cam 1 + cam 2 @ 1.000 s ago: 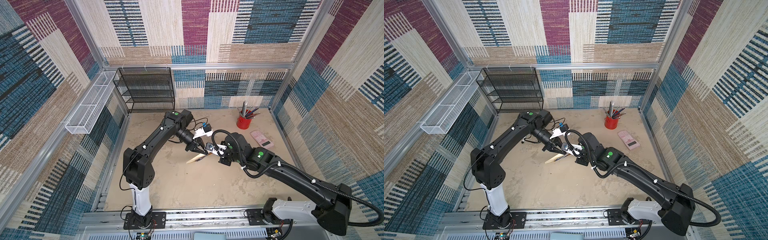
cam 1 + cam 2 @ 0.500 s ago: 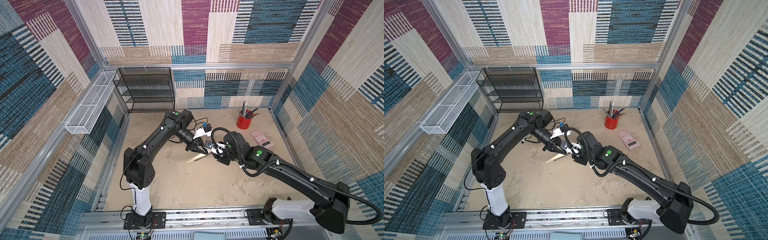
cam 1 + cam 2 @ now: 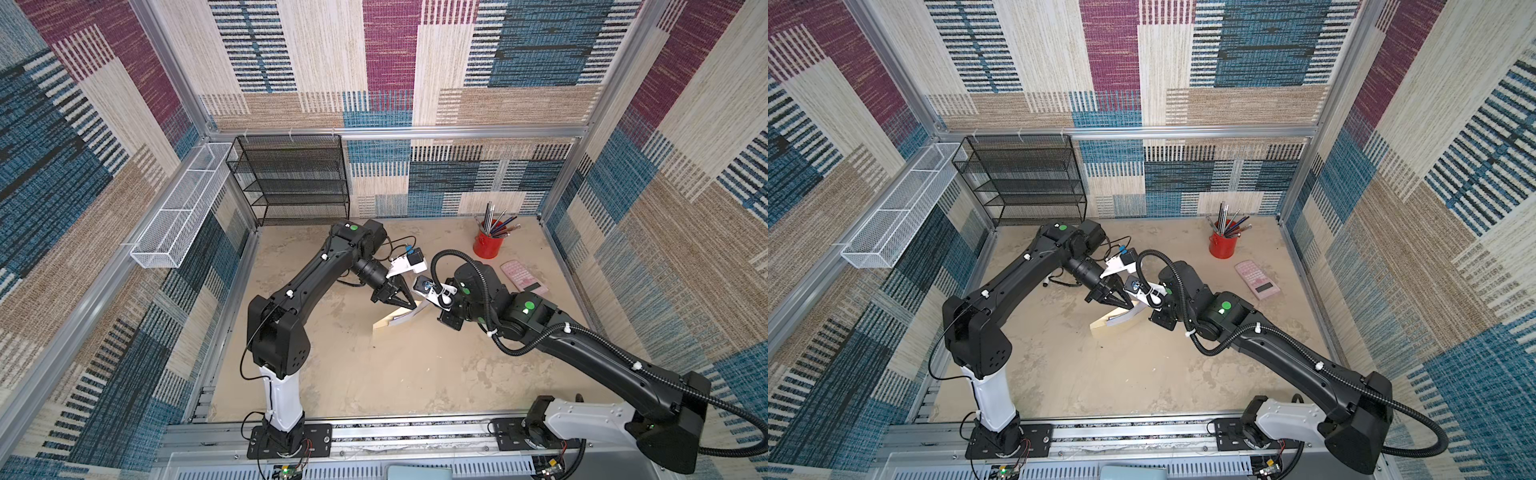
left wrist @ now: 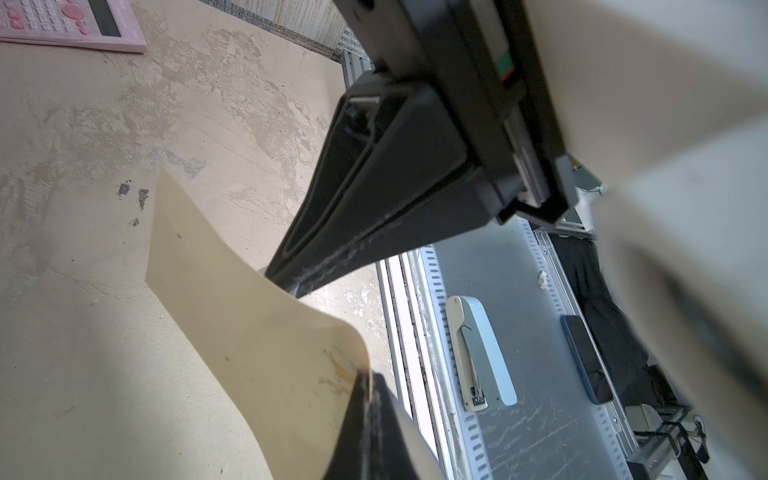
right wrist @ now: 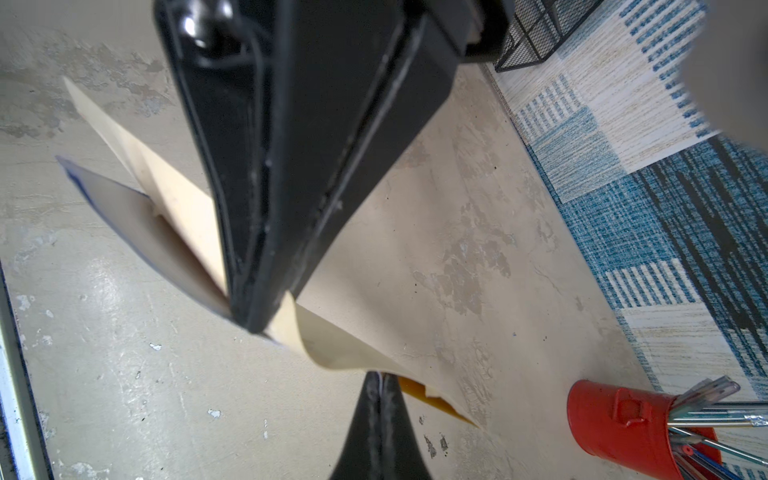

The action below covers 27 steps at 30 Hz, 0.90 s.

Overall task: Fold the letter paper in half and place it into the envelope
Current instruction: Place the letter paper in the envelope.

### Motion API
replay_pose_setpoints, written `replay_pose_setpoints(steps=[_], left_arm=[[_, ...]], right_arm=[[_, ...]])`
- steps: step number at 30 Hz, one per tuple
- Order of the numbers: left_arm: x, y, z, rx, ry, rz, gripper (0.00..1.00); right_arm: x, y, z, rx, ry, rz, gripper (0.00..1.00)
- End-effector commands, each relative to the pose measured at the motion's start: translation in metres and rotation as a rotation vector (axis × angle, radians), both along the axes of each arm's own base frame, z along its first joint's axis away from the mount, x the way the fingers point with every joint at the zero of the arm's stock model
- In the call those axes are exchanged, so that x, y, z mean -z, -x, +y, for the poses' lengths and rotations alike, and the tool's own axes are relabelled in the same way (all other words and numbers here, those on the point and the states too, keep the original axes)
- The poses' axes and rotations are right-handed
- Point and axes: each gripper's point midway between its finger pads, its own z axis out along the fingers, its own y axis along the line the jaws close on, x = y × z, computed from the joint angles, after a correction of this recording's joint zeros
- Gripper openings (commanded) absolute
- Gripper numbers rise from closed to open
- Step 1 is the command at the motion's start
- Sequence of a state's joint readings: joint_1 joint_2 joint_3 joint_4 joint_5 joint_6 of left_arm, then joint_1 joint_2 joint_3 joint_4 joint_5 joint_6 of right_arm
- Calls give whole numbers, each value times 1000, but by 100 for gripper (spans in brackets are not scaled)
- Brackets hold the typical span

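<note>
Hardly anything has shifted; the arms still meet mid-worktop (image 3: 374,374). The left fingers (image 4: 374,428) and right fingers (image 5: 378,432) are both clenched on the envelope (image 4: 249,353). It is held slanting, with the letter paper (image 5: 120,212) partly tucked inside.

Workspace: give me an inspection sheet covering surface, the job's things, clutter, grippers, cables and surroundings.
Surface: beige table, stained and scuffed.
Job's things: the envelope held tilted; the letter paper partly inside it, blue-edged corner sticking out.
Clutter: red pen cup, pink calculator, black mesh rack at the back.
Grippers: left gripper and right gripper both shut on the envelope.
Cables: corrugated hose loops above the right gripper; thin black wire near the left gripper.
Surroundings: patterned woven walls, white wire basket on one; stapler past the front rail.
</note>
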<state>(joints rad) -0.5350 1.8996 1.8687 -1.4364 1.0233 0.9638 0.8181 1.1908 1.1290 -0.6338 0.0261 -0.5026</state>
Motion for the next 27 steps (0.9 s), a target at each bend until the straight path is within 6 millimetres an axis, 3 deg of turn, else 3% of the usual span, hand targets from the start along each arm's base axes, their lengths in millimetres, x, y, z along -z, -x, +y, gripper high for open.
replay_pose_setpoints(steps=[1,16,27], left_arm=[[-2,3,0,2,2,21,0],[-9,-1,-1,2,13,-10,0],[-6,-1,-2,0,8,2,0]], right_arm=[[1,2,4,-11,-18,12,2],[42,12,-6,-10,52,84,0],[48,10,-10,18,76,101,2]])
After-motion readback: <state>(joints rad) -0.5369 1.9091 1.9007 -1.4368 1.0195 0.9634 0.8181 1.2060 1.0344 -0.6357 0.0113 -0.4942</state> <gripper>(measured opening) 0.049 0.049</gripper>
